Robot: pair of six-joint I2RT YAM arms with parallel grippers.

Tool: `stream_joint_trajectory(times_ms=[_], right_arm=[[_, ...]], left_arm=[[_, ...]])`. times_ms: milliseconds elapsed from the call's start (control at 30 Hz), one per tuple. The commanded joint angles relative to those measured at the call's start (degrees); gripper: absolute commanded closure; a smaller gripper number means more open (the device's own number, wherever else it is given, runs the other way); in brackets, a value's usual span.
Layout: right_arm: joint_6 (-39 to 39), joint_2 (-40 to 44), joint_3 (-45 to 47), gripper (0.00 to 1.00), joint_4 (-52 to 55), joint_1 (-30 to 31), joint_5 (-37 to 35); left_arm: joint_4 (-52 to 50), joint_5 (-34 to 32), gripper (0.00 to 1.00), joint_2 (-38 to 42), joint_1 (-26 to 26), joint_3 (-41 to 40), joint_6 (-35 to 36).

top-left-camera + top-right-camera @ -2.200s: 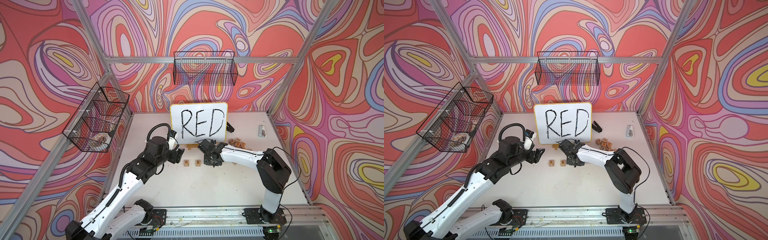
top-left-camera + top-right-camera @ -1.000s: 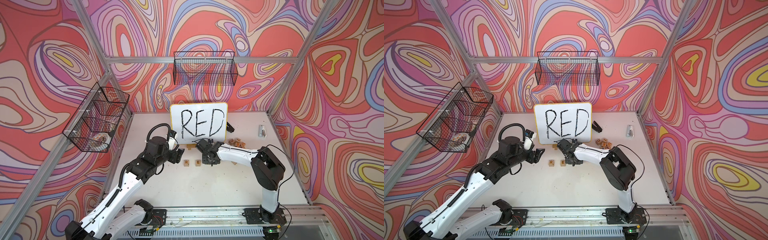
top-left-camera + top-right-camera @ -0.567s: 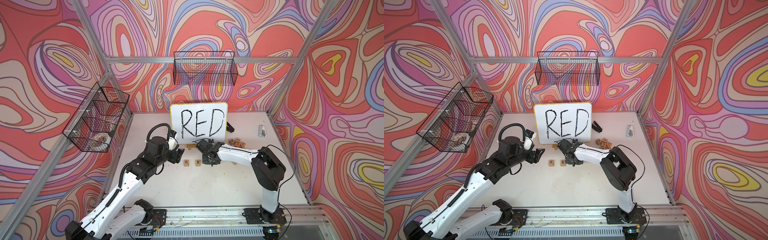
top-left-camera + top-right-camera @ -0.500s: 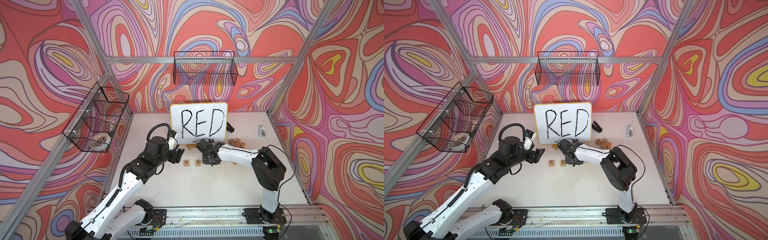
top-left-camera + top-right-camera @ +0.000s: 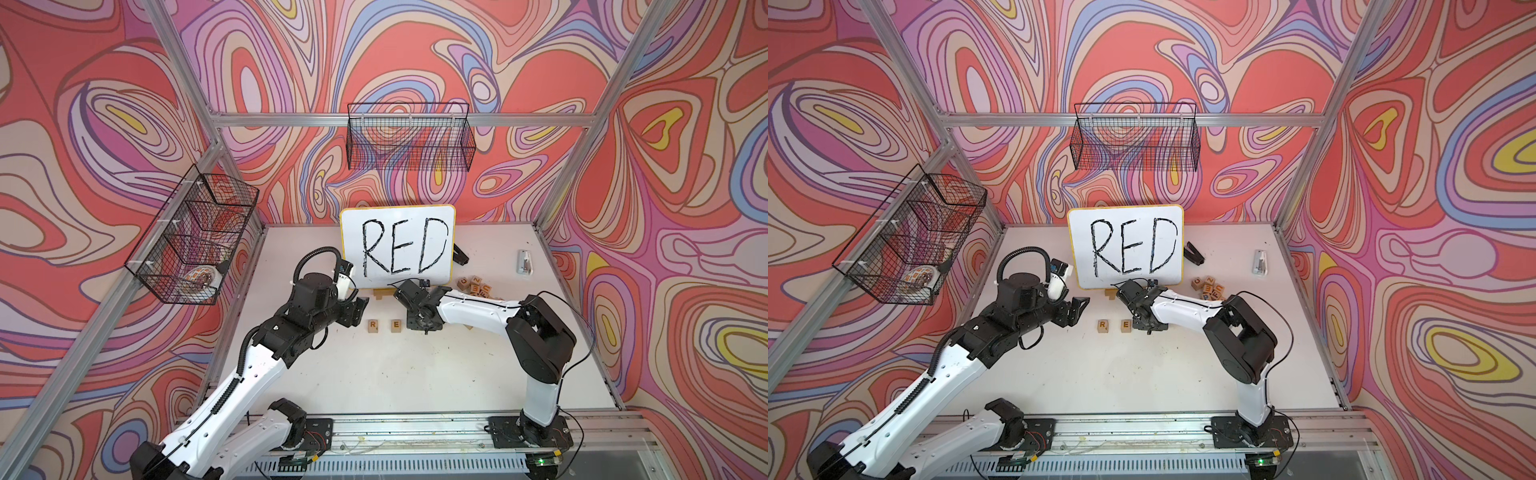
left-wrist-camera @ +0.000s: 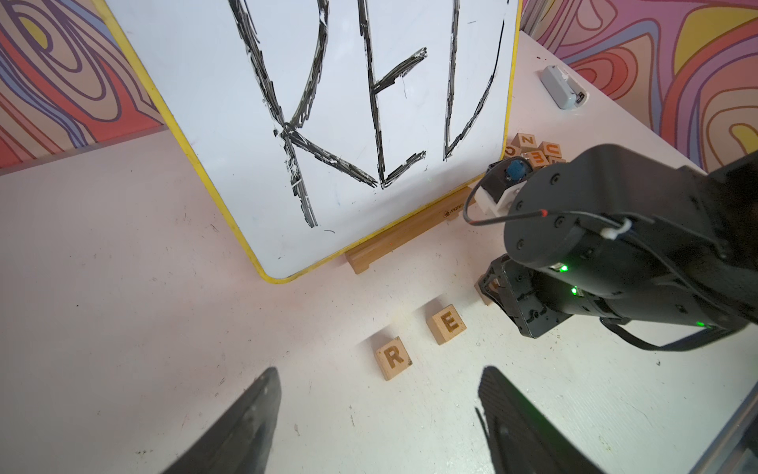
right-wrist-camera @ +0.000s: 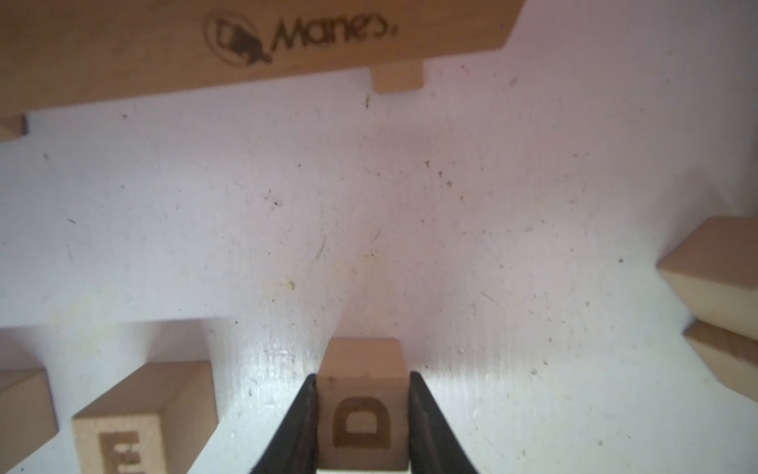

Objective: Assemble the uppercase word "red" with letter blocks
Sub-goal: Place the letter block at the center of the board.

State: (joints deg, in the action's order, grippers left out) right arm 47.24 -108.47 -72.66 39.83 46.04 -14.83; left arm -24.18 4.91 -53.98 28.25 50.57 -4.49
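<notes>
Pinching D (image 7: 363,422) in right gripper (image 7: 363,376) just beside E (image 7: 123,447), near the middle of the table (image 5: 415,374), left gripper (image 6: 379,369) spread and empty: risk of knocking E or R (image 6: 393,358) out of line if set down crooked or too close.

White table (image 5: 415,374) with R block (image 5: 372,326), E block (image 5: 395,326)

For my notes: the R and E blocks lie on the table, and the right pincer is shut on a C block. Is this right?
The letter is wrong: the right pincer is shut on the D block, as the right wrist view shows. The R block and E block do lie on the table.
</notes>
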Motion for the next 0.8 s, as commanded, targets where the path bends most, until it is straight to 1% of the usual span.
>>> stream_joint_trajectory(times_ms=[0,167,367,500,633,767], right_arm=[[0.5,0.5,1.8,0.78,1.7,-0.2,-0.1],[0.4,0.2,1.6,0.77,1.4,-0.2,0.2],[0.1,-0.4,1.2,0.74,1.4,-0.2,0.8],[-0.5,-0.3,0.6,0.66,1.7,-0.2,0.9],[-1.1,0.2,0.3,0.63,1.8,-0.2,1.1],[-1.8,0.7,0.1,0.56,1.8,-0.2,1.2]], left_arm=[[-0.7,-0.2,0.21,0.7,0.4,0.1,0.7],[-0.6,-0.2,0.21,0.5,0.3,0.1,0.6],[-0.7,-0.2,0.21,0.5,0.3,0.1,0.6],[-0.7,-0.1,0.21,0.6,0.3,0.2,0.7],[-0.6,-0.2,0.21,0.5,0.2,0.2,0.7],[-0.6,-0.2,0.21,0.5,0.3,0.2,0.8]])
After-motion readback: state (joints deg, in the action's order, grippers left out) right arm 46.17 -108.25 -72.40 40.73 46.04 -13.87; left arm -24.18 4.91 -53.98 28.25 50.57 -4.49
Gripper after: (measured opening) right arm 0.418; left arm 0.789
